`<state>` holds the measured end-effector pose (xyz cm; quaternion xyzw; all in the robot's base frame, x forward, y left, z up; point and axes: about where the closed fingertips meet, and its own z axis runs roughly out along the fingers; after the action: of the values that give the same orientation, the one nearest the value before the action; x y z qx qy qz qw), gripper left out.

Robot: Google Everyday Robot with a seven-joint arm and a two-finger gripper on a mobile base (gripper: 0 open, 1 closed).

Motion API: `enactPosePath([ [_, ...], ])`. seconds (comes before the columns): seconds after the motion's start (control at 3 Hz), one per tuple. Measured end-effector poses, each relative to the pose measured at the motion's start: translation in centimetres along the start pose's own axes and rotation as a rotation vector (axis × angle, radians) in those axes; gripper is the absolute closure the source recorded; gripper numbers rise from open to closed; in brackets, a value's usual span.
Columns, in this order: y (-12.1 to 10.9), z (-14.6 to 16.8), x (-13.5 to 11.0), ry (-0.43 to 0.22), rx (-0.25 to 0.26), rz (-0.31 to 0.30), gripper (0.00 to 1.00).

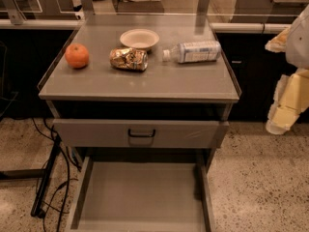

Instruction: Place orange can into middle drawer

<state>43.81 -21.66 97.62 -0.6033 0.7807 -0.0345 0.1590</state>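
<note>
The orange can (128, 59) lies on its side on the grey cabinet top (145, 83), between the round orange fruit (77, 55) and the clear plastic bottle (193, 51). The middle drawer (140, 192) is pulled out at the bottom of the view, and its flat grey floor is bare. My gripper (286, 105) hangs at the right edge of the view, off to the right of the cabinet. It is above the level of the top and well away from the can, with nothing seen in it.
A cream bowl (139, 38) stands behind the can. A shut drawer front with a black handle (141, 133) sits above the open drawer. Black cables (48, 178) lie on the speckled floor to the left. A railing runs behind the cabinet.
</note>
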Motion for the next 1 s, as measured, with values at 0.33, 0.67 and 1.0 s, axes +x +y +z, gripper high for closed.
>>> enactPosePath([
  [0.33, 0.0, 0.0, 0.0, 0.0, 0.0, 0.0, 0.0],
  [0.67, -0.8, -0.5, -0.9, -0.02, 0.027, -0.039, 0.0],
  [1.0, -1.9, -0.4, -2.8, -0.014, 0.05, -0.135, 0.0],
])
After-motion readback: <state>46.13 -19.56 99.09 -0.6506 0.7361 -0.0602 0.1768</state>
